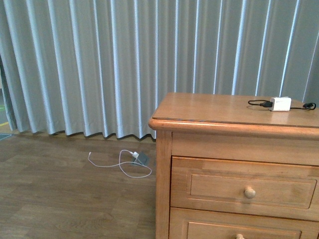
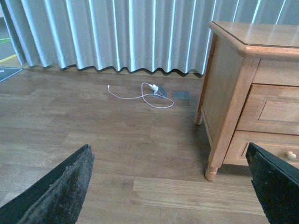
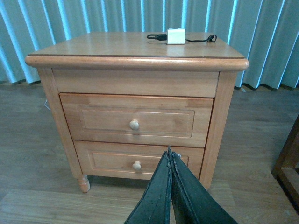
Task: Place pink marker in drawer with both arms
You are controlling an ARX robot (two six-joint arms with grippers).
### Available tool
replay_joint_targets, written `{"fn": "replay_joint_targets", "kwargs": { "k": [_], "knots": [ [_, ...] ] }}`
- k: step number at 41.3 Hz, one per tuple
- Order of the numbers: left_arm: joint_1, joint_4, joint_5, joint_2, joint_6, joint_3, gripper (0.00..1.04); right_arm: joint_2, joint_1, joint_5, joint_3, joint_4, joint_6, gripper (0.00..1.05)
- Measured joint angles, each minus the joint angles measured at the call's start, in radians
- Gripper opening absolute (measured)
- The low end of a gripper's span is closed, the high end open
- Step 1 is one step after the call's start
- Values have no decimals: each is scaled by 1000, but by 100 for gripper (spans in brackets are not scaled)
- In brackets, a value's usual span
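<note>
The upper drawer (image 3: 135,119) of the honey-brown cabinet is closed, with a round pale knob (image 3: 134,124); it also shows in the front view (image 1: 246,188). The pink marker is not in view in any frame. My right gripper (image 3: 169,154) is shut and empty, in front of the cabinet at the height of the lower drawer (image 3: 135,161). My left gripper (image 2: 170,186) is open and empty, its fingers (image 2: 60,191) wide apart above the wooden floor, to the left of the cabinet. Neither arm shows in the front view.
A white box with a black cable (image 1: 280,103) lies on the cabinet top (image 1: 214,109). A white cable with a charger (image 1: 134,162) lies on the floor by the grey curtain (image 1: 99,64). A dark furniture leg (image 3: 287,158) stands right of the cabinet.
</note>
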Motion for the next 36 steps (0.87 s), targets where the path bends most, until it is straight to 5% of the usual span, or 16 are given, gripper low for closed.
{"fn": "replay_joint_targets", "kwargs": {
  "k": [8, 30, 36],
  "knots": [
    [0, 0, 0, 0, 0, 0, 99, -1, 0, 0, 0, 0, 0, 1],
    [0, 0, 0, 0, 0, 0, 99, -1, 0, 0, 0, -1, -2, 94],
    [0, 0, 0, 0, 0, 0, 99, -1, 0, 0, 0, -1, -1, 95]
  ]
}}
